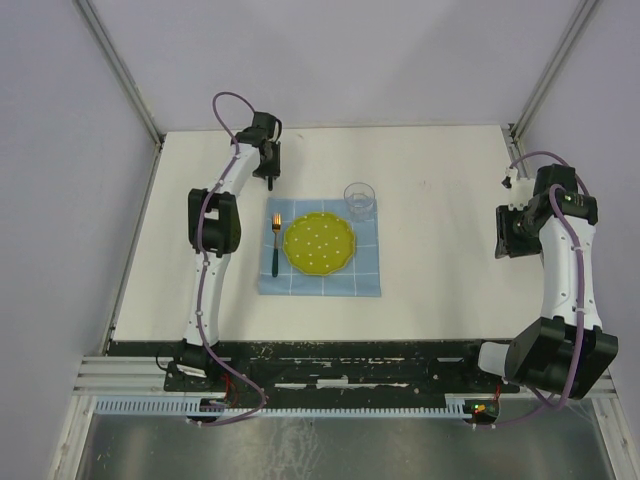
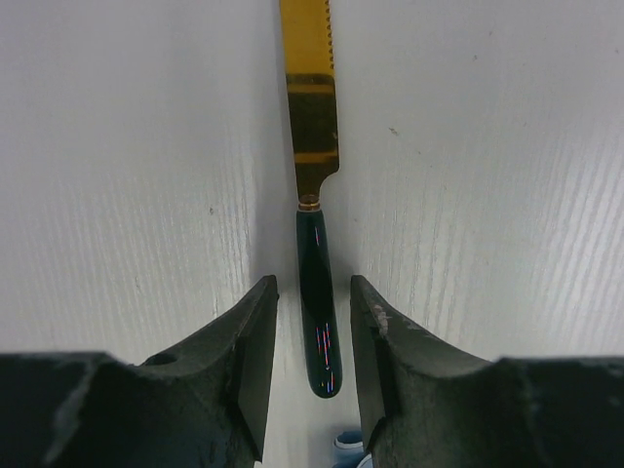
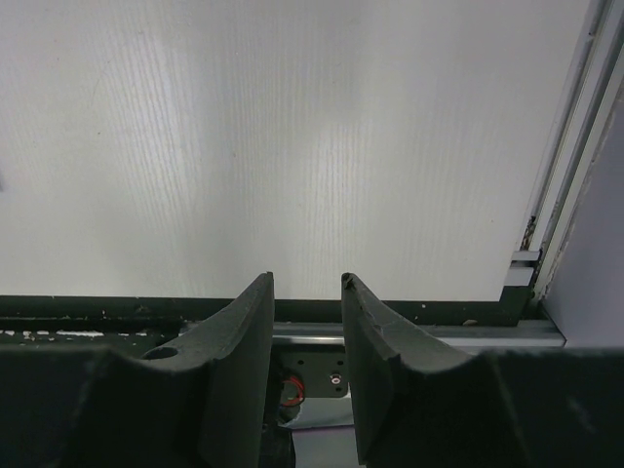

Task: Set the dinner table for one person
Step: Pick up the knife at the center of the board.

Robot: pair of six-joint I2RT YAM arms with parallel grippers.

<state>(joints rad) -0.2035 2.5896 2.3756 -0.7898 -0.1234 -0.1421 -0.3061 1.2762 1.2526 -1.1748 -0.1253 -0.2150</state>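
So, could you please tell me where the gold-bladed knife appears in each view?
Top external: cannot be made out; look by the left gripper.
Left wrist: knife at centre, green handle between the fingers, blade toward the top edge.
Right wrist: not in it.
Shared landmark: the off-white tabletop.

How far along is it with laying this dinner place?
Done: the plate, the fork beside it and the glass sit on the blue cloth. In hand: the left pincer stands open astride the handle of the knife, not visibly gripping. Left: the knife probably goes beside the plate. The right pincer is open and empty.
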